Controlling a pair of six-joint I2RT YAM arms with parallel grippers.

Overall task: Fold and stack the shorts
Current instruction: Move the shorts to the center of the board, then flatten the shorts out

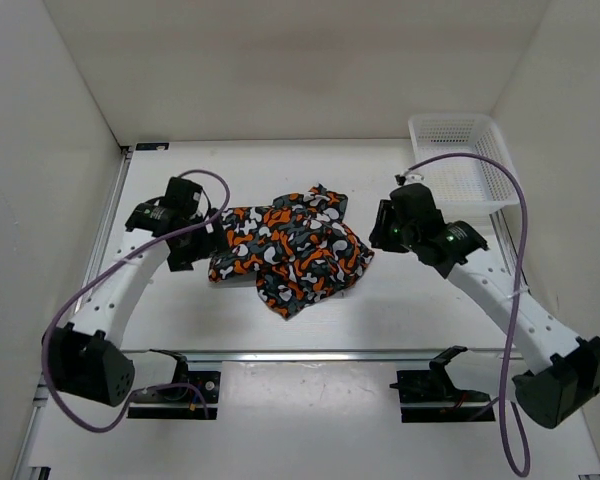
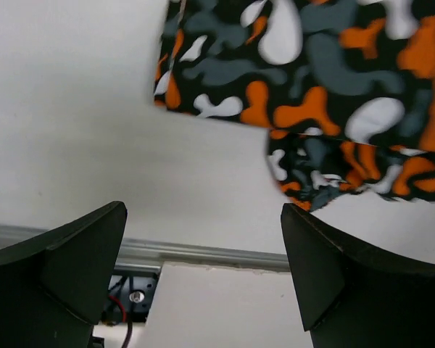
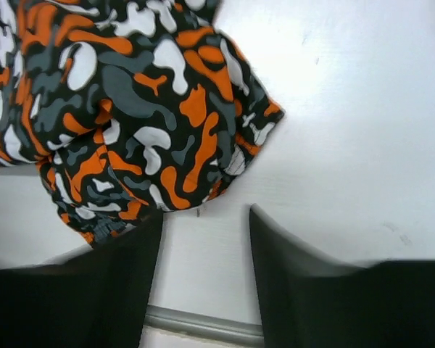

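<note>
- Bright, even light from above — the white bench (image 1: pixel 430 310) and walls (image 1: pixel 280 60) look washed, yet without hard glare.
- Shadows are soft and faint under the shorts (image 1: pixel 290 245).
- Wrist views: the near jaws blur — the print is slightly soft.

Shorts (image 1: pixel 290 248) in orange, black, grey and white camouflage blotches; white mesh basket (image 1: pixel 455 135).

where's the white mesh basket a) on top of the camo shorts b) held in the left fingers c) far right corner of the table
C: the white mesh basket sits at the far right corner of the table, apart from the orange, black, grey and white camouflage-print cloth shorts.
</note>
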